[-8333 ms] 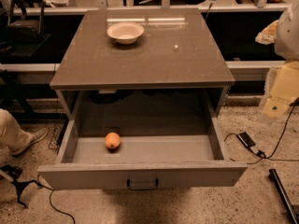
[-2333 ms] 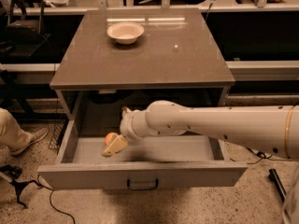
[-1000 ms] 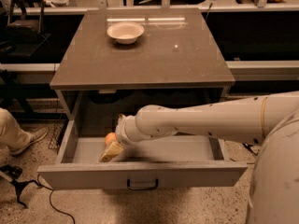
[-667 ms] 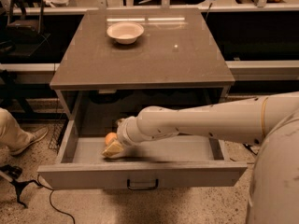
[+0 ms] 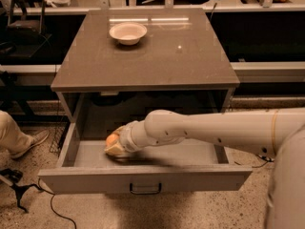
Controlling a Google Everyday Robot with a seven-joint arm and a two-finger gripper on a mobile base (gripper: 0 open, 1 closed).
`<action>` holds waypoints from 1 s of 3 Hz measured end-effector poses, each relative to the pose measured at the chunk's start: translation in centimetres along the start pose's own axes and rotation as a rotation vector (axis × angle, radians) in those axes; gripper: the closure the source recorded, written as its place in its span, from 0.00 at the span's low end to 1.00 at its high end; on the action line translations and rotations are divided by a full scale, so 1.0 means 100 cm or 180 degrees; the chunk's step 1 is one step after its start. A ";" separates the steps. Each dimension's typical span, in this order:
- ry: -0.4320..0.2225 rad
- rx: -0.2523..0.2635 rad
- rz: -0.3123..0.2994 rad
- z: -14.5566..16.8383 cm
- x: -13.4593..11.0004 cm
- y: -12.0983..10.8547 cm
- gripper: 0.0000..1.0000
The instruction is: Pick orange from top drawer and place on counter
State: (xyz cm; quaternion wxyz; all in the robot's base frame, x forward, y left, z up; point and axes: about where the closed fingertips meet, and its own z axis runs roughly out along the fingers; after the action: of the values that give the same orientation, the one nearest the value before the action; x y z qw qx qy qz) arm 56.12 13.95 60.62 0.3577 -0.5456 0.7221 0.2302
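counter [image 5: 157, 56] on top | top drawer [image 5: 143, 178] open | gripper [image 5: 116, 147] inside drawer, left side, at orange [image 5: 112, 139] | closed on it or not: can't tell | step: grasp | next: confirm hold, lift clear of drawer front, move to counter

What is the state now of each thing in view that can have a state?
Wide grey top drawer: pulled open.
Small round orange: inside the drawer, left part, partly hidden.
Robot's two-finger gripper: down in the drawer, at the orange.
White round bowl: upright, looks empty.
Glossy grey-brown counter: bears the bowl, not the orange.
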 end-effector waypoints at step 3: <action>-0.0691 0.0271 -0.0125 -0.149 -0.009 -0.015 1.00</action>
State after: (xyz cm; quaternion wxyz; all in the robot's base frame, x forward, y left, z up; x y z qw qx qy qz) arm 53.72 3.23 70.89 0.4611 -0.5159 0.6774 0.2500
